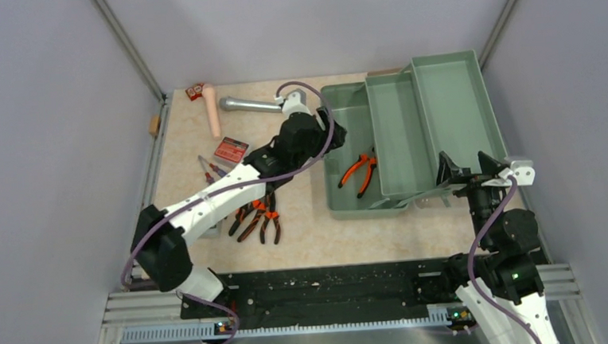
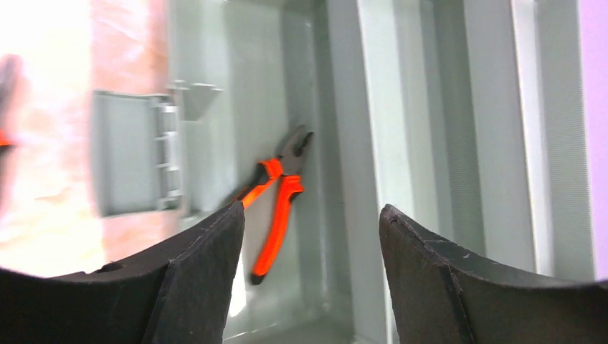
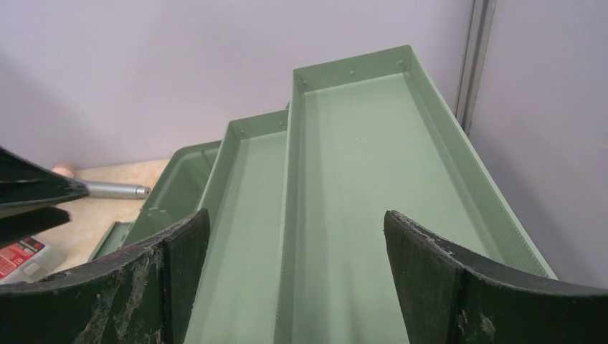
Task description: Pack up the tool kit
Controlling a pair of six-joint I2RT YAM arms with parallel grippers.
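The sage-green toolbox (image 1: 342, 201) stands open at the right, with its stepped trays (image 1: 398, 134) fanned out toward the back right. One pair of orange-and-black pliers (image 1: 359, 172) lies in the bottom compartment and also shows in the left wrist view (image 2: 279, 208). My left gripper (image 1: 326, 131) hovers over the box's left side, open and empty (image 2: 312, 236). My right gripper (image 1: 468, 168) is open and empty at the trays' near end (image 3: 295, 244). More pliers (image 1: 260, 218) lie on the table, partly under my left arm. Screwdrivers (image 1: 209, 170) and a red box (image 1: 230, 150) lie left of it.
A silver microphone (image 1: 249, 104) and a beige handle (image 1: 212, 110) lie at the back left, with a small red item (image 1: 195, 91) beside them. The box's latch (image 2: 136, 161) sticks out on its left side. Grey walls close in the sides and back.
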